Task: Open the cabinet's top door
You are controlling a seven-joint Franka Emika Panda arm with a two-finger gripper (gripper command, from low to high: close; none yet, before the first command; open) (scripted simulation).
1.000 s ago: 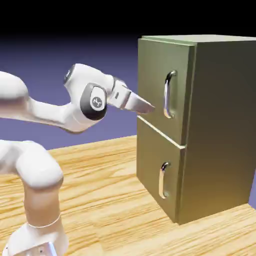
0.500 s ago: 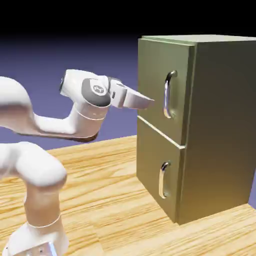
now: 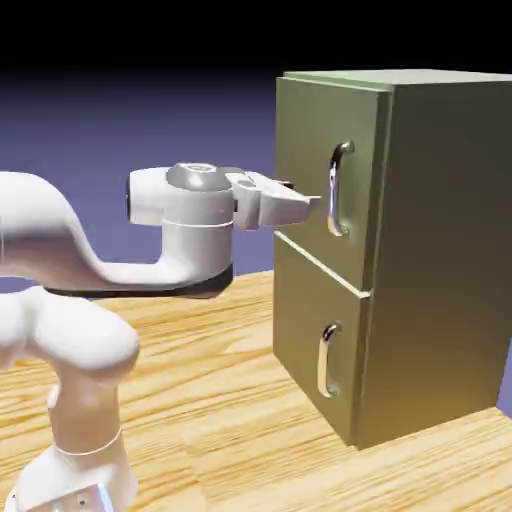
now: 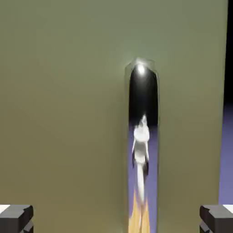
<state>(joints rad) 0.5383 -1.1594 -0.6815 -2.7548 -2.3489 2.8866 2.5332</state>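
Observation:
The olive-green cabinet (image 3: pixel 430 250) stands on the table at the exterior view's right. Its top door (image 3: pixel 305 170) is closed, with a vertical silver handle (image 3: pixel 338 188) on it. My gripper (image 3: pixel 312 204) points level at the door, its fingertips just left of the handle and close to it. In the hand view the door (image 4: pixel 63 113) fills the picture and the shiny handle (image 4: pixel 143 145) runs down the middle. The two grey fingertips (image 4: pixel 16 217) stand wide apart at the bottom corners, on either side of the handle. The gripper is open and holds nothing.
Below the top door sits the bottom door (image 3: pixel 300 320) with its silver handle (image 3: pixel 326 358). The wooden table (image 3: pixel 200 400) spreads in front of the cabinet. My arm's white links (image 3: pixel 60 330) rise at the exterior view's left.
The hand has rolled about its axis and levelled out, and the fingertips have moved a little right, closer to the top door's handle. The jaws stayed wide.

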